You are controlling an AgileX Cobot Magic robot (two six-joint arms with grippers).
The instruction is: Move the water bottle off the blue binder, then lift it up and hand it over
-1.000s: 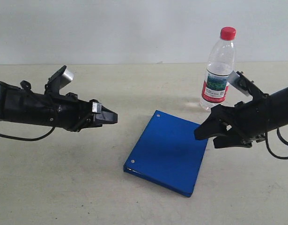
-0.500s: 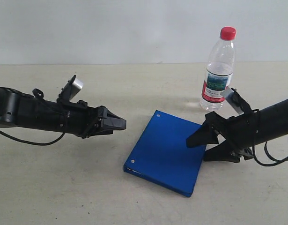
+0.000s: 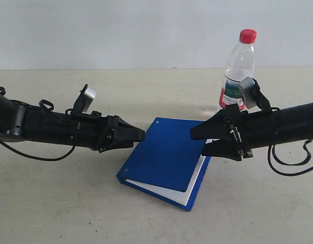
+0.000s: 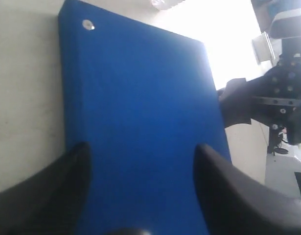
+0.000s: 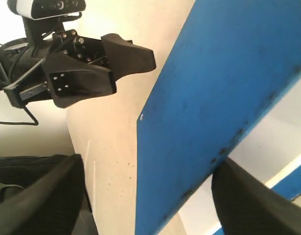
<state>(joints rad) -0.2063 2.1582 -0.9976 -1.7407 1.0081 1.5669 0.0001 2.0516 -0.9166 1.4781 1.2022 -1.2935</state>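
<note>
The water bottle (image 3: 239, 68) stands upright on the table (image 3: 64, 208), red cap (image 3: 247, 35) on top. It is clear of the blue binder (image 3: 164, 160), just beyond the binder's far right corner, and its lower part is hidden behind the right arm. The binder lies flat on the table between the two arms. Its cover is tilted up along the right edge, so a wedge of white pages (image 3: 196, 175) shows beneath it. One silver rivet (image 3: 125, 171) marks the near left corner of the cover. The right gripper (image 3: 200, 142) reaches in from the right with its jaws spread. One finger sits above the raised cover edge and the other lower, at the level of the pages. In the right wrist view the blue cover slants across the gap between the two dark fingers (image 5: 253, 205). Whether either one presses on the cover cannot be told. The left gripper (image 3: 137, 134) points in from the left, its tip at the binder's left edge near the far corner. From the side it looks like a single wedge, but the left wrist view shows its fingers (image 4: 47, 196) set well apart, with the flat blue cover filling the space between them. It grips nothing, and contact with the cover cannot be told.
</note>
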